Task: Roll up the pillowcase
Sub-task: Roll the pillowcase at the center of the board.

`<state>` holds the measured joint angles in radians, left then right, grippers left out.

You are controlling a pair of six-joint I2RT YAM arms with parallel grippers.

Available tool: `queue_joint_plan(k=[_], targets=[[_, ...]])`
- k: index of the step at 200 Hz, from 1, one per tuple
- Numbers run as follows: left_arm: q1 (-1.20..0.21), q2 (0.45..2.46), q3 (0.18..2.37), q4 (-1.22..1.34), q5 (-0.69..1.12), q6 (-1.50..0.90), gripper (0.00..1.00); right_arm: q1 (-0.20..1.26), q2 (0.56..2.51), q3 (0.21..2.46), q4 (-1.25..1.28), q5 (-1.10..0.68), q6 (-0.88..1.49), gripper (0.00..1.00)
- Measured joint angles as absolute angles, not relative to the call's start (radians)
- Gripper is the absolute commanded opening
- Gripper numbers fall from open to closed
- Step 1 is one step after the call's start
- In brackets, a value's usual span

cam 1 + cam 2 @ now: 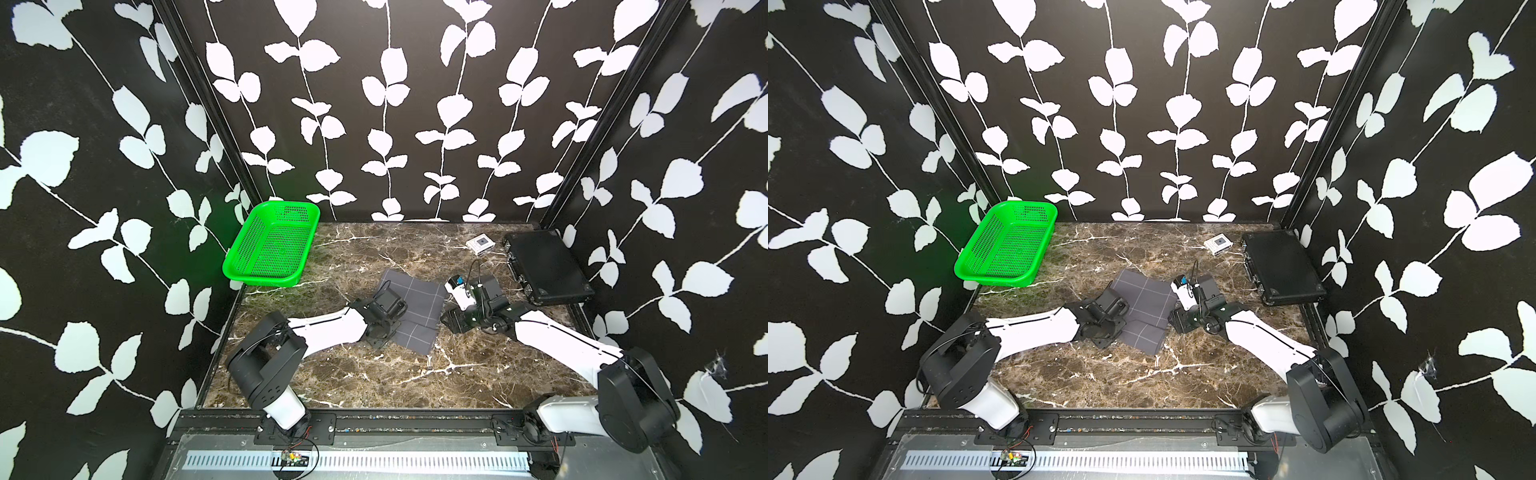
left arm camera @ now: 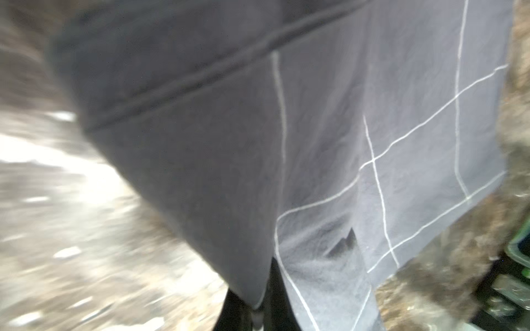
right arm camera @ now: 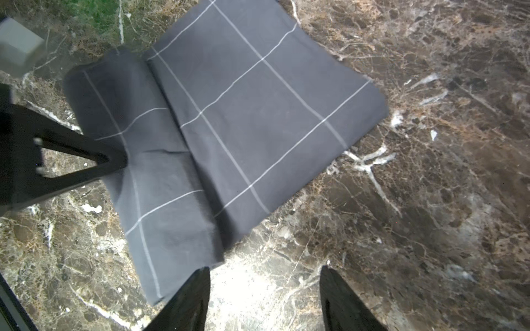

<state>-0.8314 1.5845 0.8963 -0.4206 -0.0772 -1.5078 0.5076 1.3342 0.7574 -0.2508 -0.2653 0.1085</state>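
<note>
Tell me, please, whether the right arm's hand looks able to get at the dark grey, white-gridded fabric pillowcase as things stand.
Probably yes: the open right hand hangs beside the dark grey white-gridded pillowcase, with only bare brown marble tabletop between.

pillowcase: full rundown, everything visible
The pillowcase is soft dark grey cloth with thin white grid lines, lying near the middle of the marble table. Most of it lies flat; one long side is turned over into a loose, wrinkled roll. The left gripper is shut on that rolled side. The right gripper is open just beside its edge, seemingly clear of it.
</note>
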Motion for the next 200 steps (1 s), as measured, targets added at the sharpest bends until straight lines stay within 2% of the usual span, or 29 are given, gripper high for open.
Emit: queue_joint_plan(k=[67,124,200], targets=[[-0.793,1.57,0.99,-0.704,-0.006,-1.306,0.17,0.55,1.536,0.868,-0.209,-0.179,0.101,0.56],[-0.775,1.584,1.053,-0.777,0.012,-1.236,0.2,0.576,1.734,0.995,-0.204,-0.108,0.1,0.43],[-0.756,1.62,1.131,-0.792,0.025,-1.214,0.21,0.577,1.766,0.995,-0.24,-0.105,0.107,0.35]])
